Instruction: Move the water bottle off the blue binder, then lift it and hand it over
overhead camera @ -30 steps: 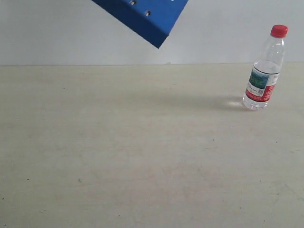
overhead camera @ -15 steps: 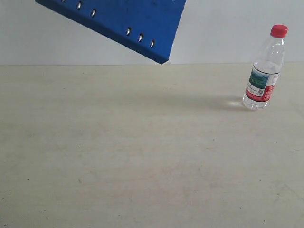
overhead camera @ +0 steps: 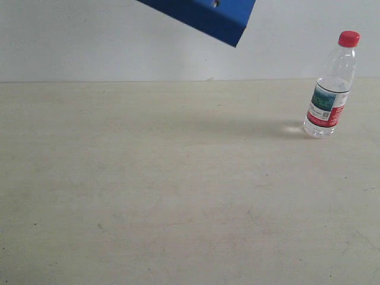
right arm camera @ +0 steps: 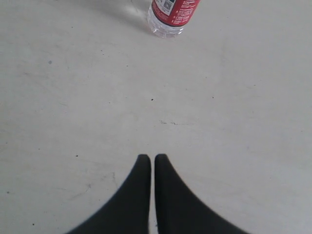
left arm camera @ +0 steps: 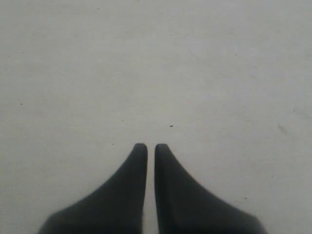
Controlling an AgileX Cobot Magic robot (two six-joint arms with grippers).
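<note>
Well beyond the right hand [right arm camera: 152, 156] stands the water bottle [right arm camera: 171, 13].

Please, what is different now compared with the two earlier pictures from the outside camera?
The blue binder, up in the air at the top of the exterior view, moved. Half a second ago it hung lower and showed more of itself; now its corner is higher and further right, mostly out of frame. What holds it is not visible. The water bottle stayed upright on the table, in the same place.
</note>
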